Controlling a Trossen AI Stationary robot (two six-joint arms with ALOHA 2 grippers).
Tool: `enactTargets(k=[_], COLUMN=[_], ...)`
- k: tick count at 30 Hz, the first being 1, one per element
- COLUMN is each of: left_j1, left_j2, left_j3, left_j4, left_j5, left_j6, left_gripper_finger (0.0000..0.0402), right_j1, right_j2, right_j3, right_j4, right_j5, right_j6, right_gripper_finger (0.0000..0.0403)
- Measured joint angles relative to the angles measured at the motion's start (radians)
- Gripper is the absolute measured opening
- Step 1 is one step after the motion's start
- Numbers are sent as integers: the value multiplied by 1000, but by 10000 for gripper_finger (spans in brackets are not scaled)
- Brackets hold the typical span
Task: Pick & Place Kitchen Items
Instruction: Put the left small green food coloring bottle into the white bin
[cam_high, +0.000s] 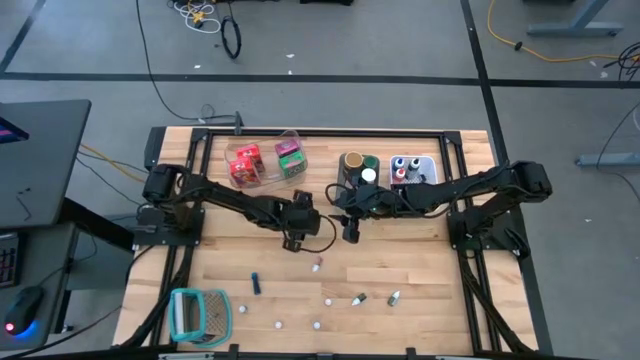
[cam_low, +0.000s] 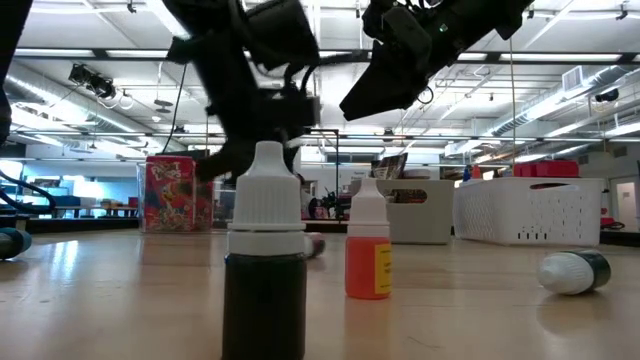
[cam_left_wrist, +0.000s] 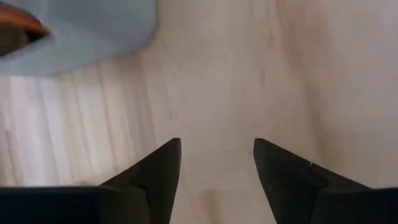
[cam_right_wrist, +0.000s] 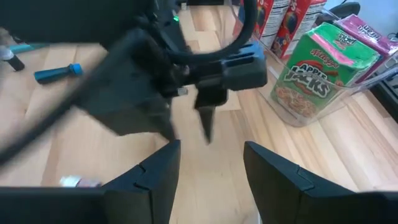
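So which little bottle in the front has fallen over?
The white-and-dark-green bottle on the right lies on its side. The dark bottle and the orange bottle stand upright.

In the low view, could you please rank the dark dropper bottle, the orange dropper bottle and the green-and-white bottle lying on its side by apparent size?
1. dark dropper bottle, largest, though nearest the camera.
2. orange dropper bottle.
3. green-and-white bottle, smallest.

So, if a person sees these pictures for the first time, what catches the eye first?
Probably the two dark arms meeting over the middle of the table, the left gripper and right gripper both open and empty. Next, the clear bin at the back holding red and green cereal boxes. Then the small bottles scattered along the front edge, near the teal holder at the front left corner.
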Motion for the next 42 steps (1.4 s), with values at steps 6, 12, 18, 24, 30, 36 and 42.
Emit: enactTargets(k=[6,12,18,24,30,36,42], left_j1=[-22,-33,-31,-29,-28,-27,-25], left_j2=[-2,-6,-118,-281,-365,-366,-359], left_j3=[76,77,57,-28,-99,-101,-100], left_j4=[0,-55,-134,-8,118,118,141], left_j5=[160,128,61,3,5,2,-18], left_j6=[-93,-157,-219,-220,-228,-262,-254], left_gripper_finger=[194,176,167,166,166,166,166], right_j1=[0,62,238,401,476,522,540], right_j2=[0,0,6,27,90,177,267], right_j3=[0,0,-3,-136,-297,-304,-288], right_j4=[-24,-146,-123,136,419,451,453], right_j5=[-32,-211,-216,-183,-27,-62,-61], right_j6=[0,-6,-2,32,178,180,178], right_gripper_finger=[188,188,188,187,187,187,187])
